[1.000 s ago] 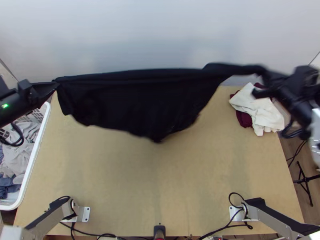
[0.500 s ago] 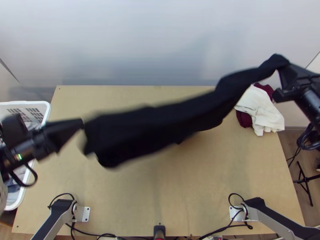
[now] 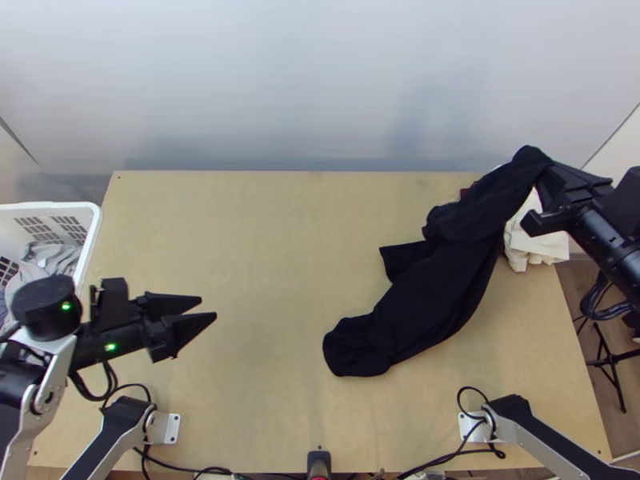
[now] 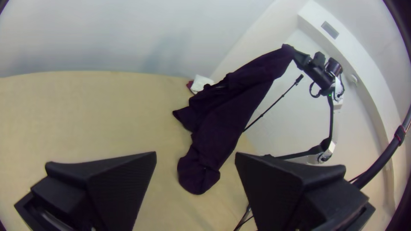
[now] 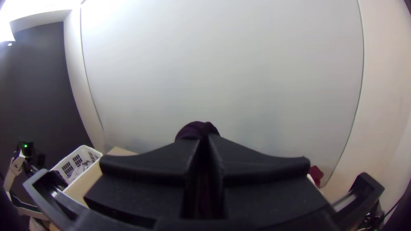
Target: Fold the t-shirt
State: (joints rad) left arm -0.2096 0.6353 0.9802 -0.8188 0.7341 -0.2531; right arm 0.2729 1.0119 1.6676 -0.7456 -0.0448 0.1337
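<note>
- We had the black t-shirt (image 3: 440, 288) pinched in our right gripper (image 3: 546, 168), slanting down to the table (image 3: 264, 240).
- Its loose end lay nearer our empty, spread left gripper (image 3: 209, 307), ahead but well apart.

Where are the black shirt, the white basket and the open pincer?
Shirt (image 3: 432, 296): top view, middle of the dangling cloth.
Basket (image 3: 56, 206): top view, on its far rim.
Left pincer (image 3: 208, 308): top view, midway between its parted fingertips.
</note>
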